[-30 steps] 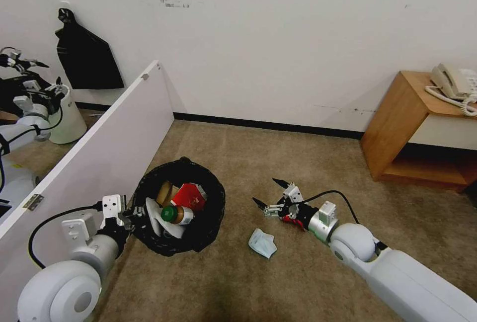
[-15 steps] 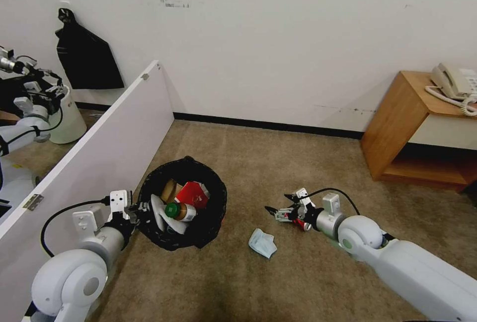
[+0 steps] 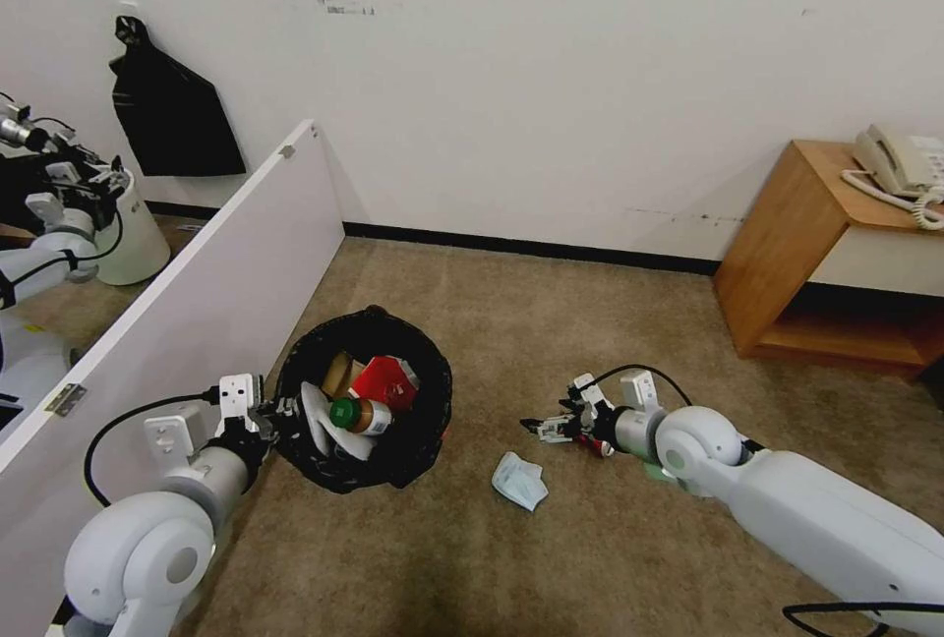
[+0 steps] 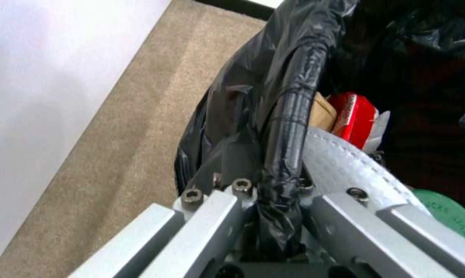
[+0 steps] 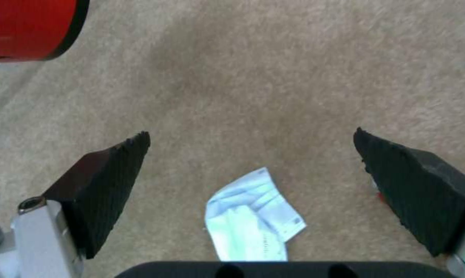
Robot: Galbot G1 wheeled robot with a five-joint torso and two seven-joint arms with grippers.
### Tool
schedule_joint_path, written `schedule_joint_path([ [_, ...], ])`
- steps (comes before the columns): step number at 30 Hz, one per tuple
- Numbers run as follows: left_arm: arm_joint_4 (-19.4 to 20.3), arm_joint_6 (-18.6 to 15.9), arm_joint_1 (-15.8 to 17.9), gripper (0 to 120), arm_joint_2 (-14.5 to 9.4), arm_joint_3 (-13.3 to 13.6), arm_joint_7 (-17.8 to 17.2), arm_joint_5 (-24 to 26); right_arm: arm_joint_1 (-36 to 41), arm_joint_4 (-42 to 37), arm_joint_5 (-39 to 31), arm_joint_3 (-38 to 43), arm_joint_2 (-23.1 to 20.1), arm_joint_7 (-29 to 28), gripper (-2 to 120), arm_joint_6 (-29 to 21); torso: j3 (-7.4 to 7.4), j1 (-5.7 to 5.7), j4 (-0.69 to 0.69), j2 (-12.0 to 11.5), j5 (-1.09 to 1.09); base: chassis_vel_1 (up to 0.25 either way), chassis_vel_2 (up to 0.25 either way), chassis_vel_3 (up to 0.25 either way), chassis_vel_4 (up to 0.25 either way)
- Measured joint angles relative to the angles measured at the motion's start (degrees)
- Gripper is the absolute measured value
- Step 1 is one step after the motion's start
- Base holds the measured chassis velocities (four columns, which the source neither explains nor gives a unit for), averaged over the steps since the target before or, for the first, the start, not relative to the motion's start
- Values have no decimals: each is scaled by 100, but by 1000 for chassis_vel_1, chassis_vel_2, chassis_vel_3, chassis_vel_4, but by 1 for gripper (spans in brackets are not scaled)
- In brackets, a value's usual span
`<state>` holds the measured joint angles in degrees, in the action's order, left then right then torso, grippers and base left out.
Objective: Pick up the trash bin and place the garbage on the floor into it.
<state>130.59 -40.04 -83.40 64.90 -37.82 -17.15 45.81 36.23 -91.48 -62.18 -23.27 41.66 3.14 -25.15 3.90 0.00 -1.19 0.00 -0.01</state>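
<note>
Crinkly, glossy black plastic lining the trash bin [image 3: 366,401]; short-pile, matt carpet on the floor [image 3: 551,322]; soft pale-blue cloth for the face mask [image 3: 518,480]; ribbed black rubber on fingertips [image 5: 109,185].

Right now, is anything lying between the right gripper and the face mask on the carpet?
Nothing visible. The right gripper is open above bare carpet, and the face mask lies loose, apart from the trash bin that the left gripper holds by the rim. The right wrist view shows the mask between the fingers, unobstructed.
</note>
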Motion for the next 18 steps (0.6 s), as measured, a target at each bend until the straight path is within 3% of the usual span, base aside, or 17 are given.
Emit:
schedule_joint_path([
  [18,-41,41,5,0,55,-38,95,-12,-1035,311,-1099,-1177,373,-354,100,-1563,0,0,1,0,1,0,0,0,0],
])
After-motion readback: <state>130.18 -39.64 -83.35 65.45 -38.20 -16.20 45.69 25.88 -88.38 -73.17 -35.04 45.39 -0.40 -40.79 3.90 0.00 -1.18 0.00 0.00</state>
